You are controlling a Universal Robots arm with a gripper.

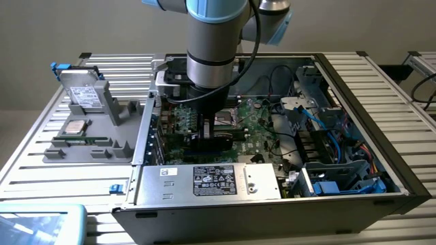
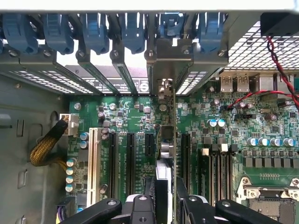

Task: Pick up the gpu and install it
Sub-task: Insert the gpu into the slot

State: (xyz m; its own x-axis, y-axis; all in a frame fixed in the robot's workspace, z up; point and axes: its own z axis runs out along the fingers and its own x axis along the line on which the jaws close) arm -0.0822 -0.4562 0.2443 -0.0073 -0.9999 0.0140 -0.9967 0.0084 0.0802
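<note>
1. Slatted metal tabletop (image 1: 41, 153) against a plain grey wall; open computer case (image 1: 354, 97) lying on its side on it, grey parts tray (image 1: 89, 148) just beside the case on the exterior view's left.
2. In the case: green motherboard (image 2: 261, 121) with black expansion slots (image 2: 130, 158), a white slot (image 2: 93, 158), CPU socket (image 2: 275, 196); power supply (image 1: 211, 179) with white-and-black label at the near edge; blue cables and drive cage (image 1: 340, 176) on the exterior view's right.
3. In the tray: silver hard drive (image 1: 85, 94) with white label standing upright in a holder; CPU (image 1: 73, 127) lying flat in a recess.
4. Arm (image 1: 212, 51) reaching straight down from above into the case, wrist vertical, gripper (image 2: 167, 203) low over the slot area.
5. Fingers (image 2: 192, 205) pinching the gpu (image 2: 167, 140) from both faces at its upper edge.
6. Gpu held on edge, board plane upright, seen edge-on from the wrist; long axis parallel to the slots, metal bracket end toward the rear row of blue slot clips (image 2: 131, 28). Positioned over the slot between two black slots; seated or just above, cannot tell.
</note>
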